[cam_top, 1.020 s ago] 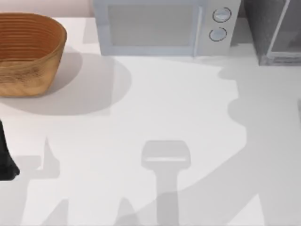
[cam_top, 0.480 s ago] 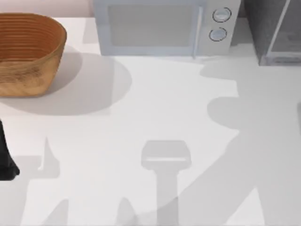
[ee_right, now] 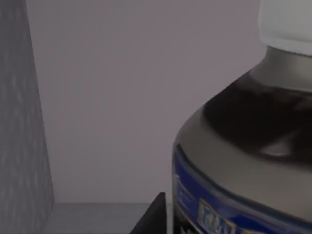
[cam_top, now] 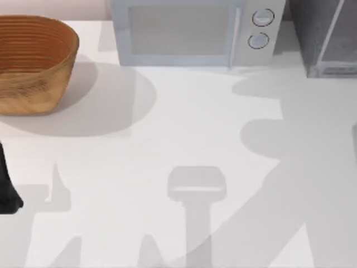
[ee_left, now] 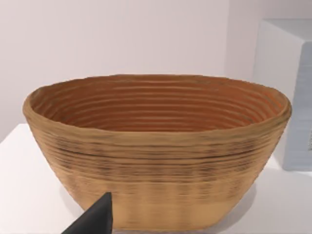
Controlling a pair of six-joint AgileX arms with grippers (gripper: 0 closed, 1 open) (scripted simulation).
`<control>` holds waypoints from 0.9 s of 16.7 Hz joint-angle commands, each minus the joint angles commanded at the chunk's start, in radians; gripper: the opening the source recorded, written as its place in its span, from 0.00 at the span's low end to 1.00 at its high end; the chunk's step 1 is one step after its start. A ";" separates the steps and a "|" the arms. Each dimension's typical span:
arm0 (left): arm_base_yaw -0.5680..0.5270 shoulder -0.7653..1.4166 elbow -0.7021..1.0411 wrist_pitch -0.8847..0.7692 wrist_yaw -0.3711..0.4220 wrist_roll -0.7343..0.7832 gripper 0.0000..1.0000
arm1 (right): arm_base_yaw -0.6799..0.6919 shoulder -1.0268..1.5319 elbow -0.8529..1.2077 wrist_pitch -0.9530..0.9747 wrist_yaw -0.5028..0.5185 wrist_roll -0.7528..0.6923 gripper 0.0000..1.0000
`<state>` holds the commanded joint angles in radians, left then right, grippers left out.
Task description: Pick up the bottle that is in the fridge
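The bottle (ee_right: 243, 146) looms close in the right wrist view, with a white cap, a greyish shoulder, a dark brown body and a blue label band. It stands inside the fridge (ee_right: 19, 122), whose speckled grey wall and pale floor surround it. A dark part of my right gripper (ee_right: 153, 217) pokes in just beside the bottle's lower body; I cannot tell whether it touches. From above, the fridge (cam_top: 312, 28) sits at the table's far right corner with its silver-framed door (cam_top: 334, 70). My left arm (cam_top: 5, 190) is parked at the table's left edge.
A woven brown basket (cam_top: 33, 61) stands at the far left, seen up close as the basket (ee_left: 156, 146) by the left wrist camera. A light grey microwave (cam_top: 189, 33) with two round knobs sits at the back middle. The white table (cam_top: 178, 139) carries arm shadows on its right half.
The right arm's shadow on the table has spread leftward toward the microwave. The left arm, basket and microwave have not moved.
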<state>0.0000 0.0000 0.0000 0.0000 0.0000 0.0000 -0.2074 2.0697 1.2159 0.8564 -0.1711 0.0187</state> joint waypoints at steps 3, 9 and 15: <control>0.000 0.000 0.000 0.000 0.000 0.000 1.00 | -0.015 -0.079 -0.118 0.039 -0.012 0.001 0.00; 0.000 0.000 0.000 0.000 0.000 0.000 1.00 | -0.042 -0.252 -0.389 0.126 -0.046 0.002 0.00; 0.000 0.000 0.000 0.000 0.000 0.000 1.00 | -0.040 -0.266 -0.411 0.134 -0.050 0.004 0.00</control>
<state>0.0000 0.0000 0.0000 0.0000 0.0000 0.0000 -0.2472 1.8034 0.8053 0.9902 -0.2208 0.0222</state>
